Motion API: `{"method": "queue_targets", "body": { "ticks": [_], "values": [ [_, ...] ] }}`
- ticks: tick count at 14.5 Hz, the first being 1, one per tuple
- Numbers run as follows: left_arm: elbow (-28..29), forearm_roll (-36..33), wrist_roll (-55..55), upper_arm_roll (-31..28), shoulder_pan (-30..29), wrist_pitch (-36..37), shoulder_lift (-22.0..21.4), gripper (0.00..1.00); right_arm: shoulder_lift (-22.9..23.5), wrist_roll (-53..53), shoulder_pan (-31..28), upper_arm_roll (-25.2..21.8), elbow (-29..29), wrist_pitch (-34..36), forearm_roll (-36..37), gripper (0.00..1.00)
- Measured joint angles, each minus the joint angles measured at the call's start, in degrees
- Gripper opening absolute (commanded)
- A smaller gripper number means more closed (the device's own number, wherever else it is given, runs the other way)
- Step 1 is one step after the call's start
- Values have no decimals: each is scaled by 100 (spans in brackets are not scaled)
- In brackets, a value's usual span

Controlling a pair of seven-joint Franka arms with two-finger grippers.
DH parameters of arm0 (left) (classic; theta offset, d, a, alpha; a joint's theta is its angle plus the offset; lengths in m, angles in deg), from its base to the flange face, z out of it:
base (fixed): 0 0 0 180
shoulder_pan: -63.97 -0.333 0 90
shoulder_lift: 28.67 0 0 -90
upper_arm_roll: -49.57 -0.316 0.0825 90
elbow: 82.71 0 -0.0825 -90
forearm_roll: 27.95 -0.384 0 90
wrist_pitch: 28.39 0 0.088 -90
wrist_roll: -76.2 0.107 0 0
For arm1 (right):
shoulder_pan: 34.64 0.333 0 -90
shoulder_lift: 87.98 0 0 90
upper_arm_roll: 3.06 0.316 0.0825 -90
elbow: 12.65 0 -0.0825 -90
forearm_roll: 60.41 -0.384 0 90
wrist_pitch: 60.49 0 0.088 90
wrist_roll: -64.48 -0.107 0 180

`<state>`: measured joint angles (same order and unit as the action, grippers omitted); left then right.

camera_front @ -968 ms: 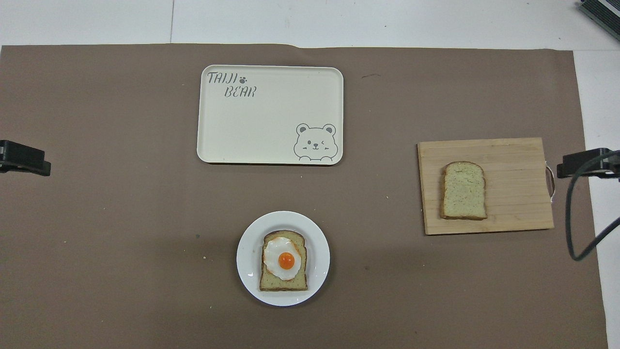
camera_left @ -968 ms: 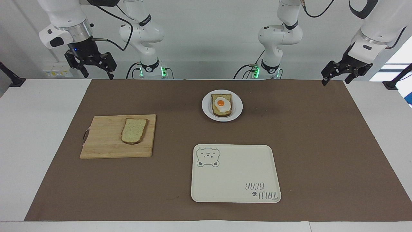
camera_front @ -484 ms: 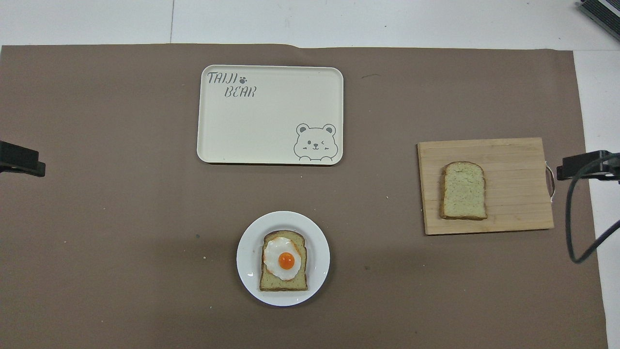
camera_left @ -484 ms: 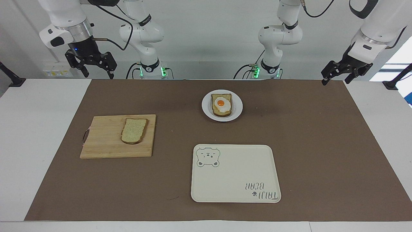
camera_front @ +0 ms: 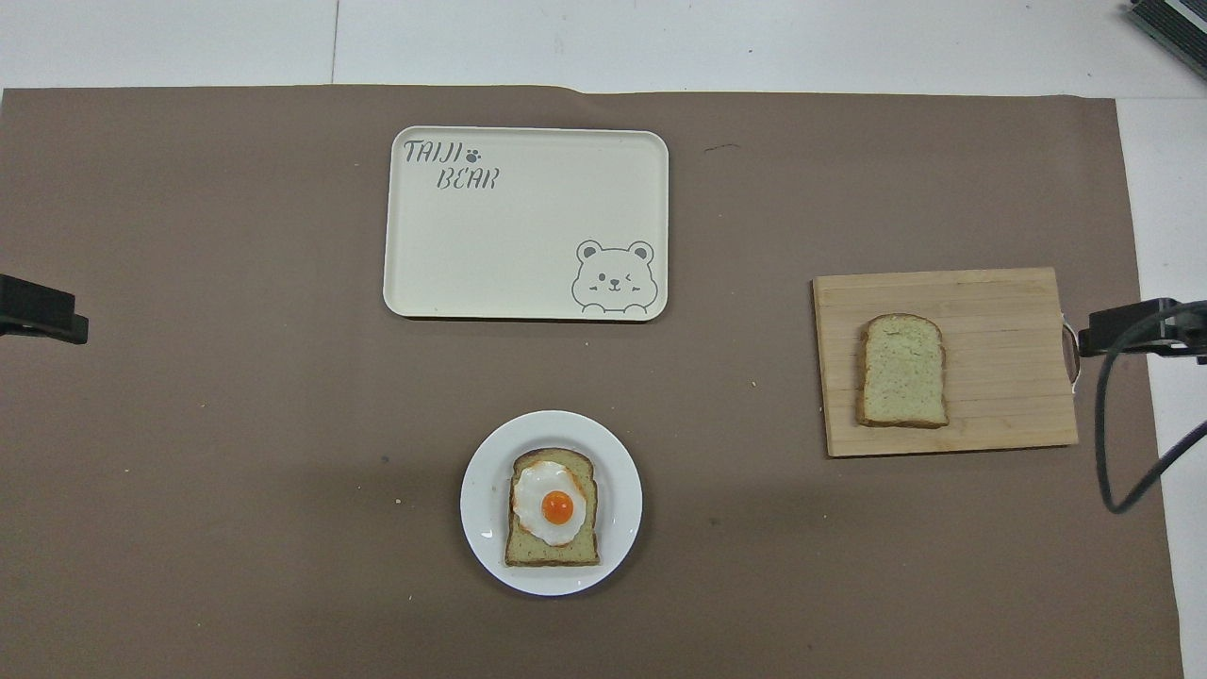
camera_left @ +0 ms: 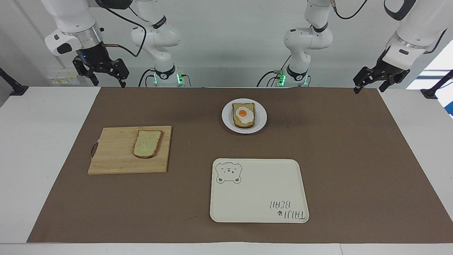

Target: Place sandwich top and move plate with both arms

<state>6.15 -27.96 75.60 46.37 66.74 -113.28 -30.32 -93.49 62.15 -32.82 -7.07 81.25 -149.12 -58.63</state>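
Note:
The sandwich top (camera_left: 147, 143) (camera_front: 902, 371), a plain speckled slice, lies flat on a wooden cutting board (camera_left: 113, 156) (camera_front: 1009, 415) toward the right arm's end. The small white plate (camera_left: 226, 117) (camera_front: 481, 500) sits mid-table near the robots. It carries a bread slice with a fried egg (camera_left: 243, 115) (camera_front: 553, 506). My right gripper (camera_left: 108, 80) (camera_front: 1127, 330) hangs open in the air by the board's handle end, holding nothing. Over the mat's edge at the other end my left gripper (camera_left: 368, 86) (camera_front: 42, 316) is raised, open and holding nothing.
A cream rectangular tray (camera_left: 258, 212) (camera_front: 509, 283) with a bear drawing lies farther from the robots than the plate. A brown mat (camera_left: 336, 159) covers most of the white table. A black cable (camera_front: 1108, 443) loops down by the right gripper.
The right gripper has crept slightly toward the cutting board. The left gripper has not moved. Food, plate, board and tray have not moved.

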Motion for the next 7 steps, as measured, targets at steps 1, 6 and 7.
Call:
{"method": "queue_targets", "body": {
  "ticks": [1, 6, 7],
  "values": [
    [0, 0, 0, 0, 0, 0, 0, 100, -2, 100, -2, -2, 81, -145, 0, 100],
    [0, 0, 0, 0, 0, 1, 0, 100, 53, 429, -21, -16, 737, -922, -5, 100],
    [0, 0, 0, 0, 0, 1, 0, 100, 93, 439, -21, -16, 866, -1072, -9, 100]
  ]
}}
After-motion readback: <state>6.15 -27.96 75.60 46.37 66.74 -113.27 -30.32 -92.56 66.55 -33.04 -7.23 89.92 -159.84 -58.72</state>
